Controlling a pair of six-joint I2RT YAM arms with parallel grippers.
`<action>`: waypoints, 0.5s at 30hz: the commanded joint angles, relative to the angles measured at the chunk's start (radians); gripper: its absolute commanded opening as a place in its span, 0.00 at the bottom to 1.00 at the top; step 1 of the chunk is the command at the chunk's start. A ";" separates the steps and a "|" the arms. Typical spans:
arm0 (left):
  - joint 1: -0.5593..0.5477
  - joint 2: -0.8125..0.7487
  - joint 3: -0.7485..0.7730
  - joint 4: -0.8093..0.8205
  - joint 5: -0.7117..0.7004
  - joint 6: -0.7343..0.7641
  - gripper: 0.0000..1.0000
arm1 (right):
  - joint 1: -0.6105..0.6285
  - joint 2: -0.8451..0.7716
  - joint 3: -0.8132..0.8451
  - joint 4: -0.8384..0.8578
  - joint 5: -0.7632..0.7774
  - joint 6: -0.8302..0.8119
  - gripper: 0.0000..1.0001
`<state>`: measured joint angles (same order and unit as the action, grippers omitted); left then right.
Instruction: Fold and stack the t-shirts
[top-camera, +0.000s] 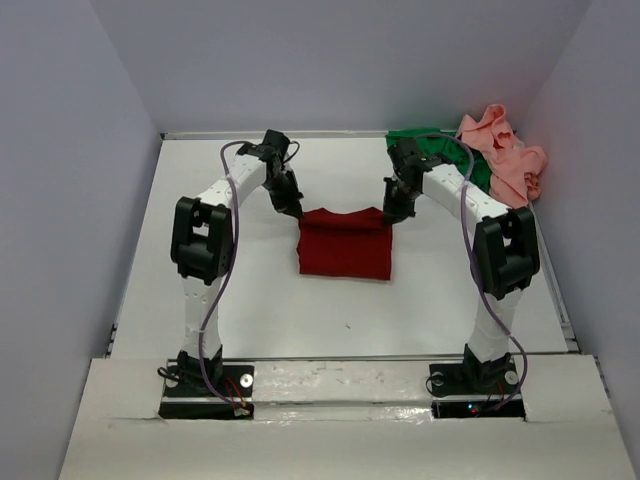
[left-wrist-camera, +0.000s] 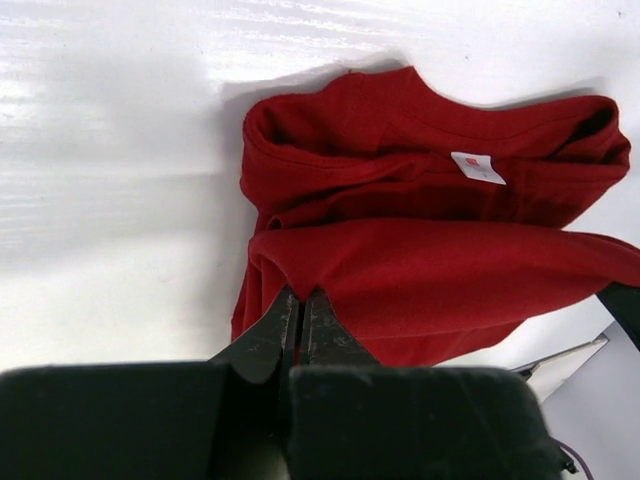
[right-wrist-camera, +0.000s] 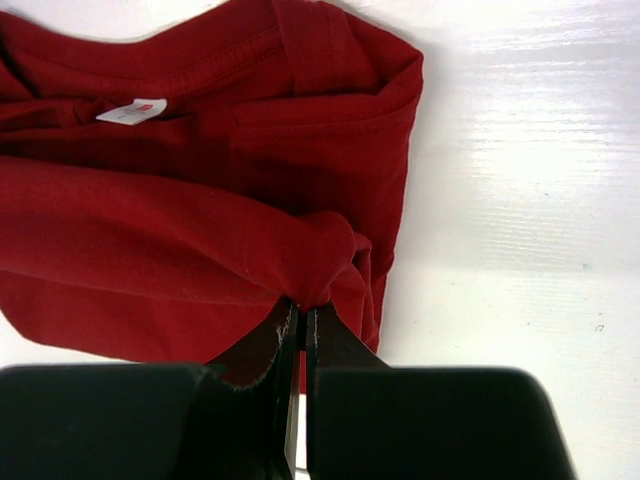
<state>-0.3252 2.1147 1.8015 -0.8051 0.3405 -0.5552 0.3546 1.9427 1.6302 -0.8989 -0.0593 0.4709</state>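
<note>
While the left gripper (left-wrist-camera: 300, 300) and the right gripper (right-wrist-camera: 300, 305) are each clenched on a far corner of the red shirt (top-camera: 345, 245), both pinches look thin.
If one slips or the arms move unevenly, the fold would likely land skewed or drag the lower layers across the worktop (top-camera: 300, 320). The shirt lies part-folded at its middle. The green shirt (top-camera: 440, 150) and the pink shirt (top-camera: 505, 160) are heaped at the far right, unfolded.

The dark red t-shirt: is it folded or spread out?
Folded: the dark red t-shirt lies as a compact rectangle, no sleeves sticking out; wrist views show doubled layers.
</note>
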 joint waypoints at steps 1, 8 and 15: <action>0.008 0.019 0.071 0.001 0.006 0.032 0.00 | -0.008 -0.008 0.031 0.037 0.084 0.018 0.00; 0.008 0.057 0.131 0.009 0.002 0.028 0.00 | -0.008 -0.010 0.002 0.057 0.125 0.028 0.00; 0.006 0.053 0.124 0.073 -0.011 0.021 0.14 | -0.008 -0.025 -0.032 0.067 0.170 0.054 0.00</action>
<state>-0.3252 2.1807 1.8900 -0.7750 0.3424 -0.5503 0.3546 1.9427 1.6169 -0.8551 0.0288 0.5060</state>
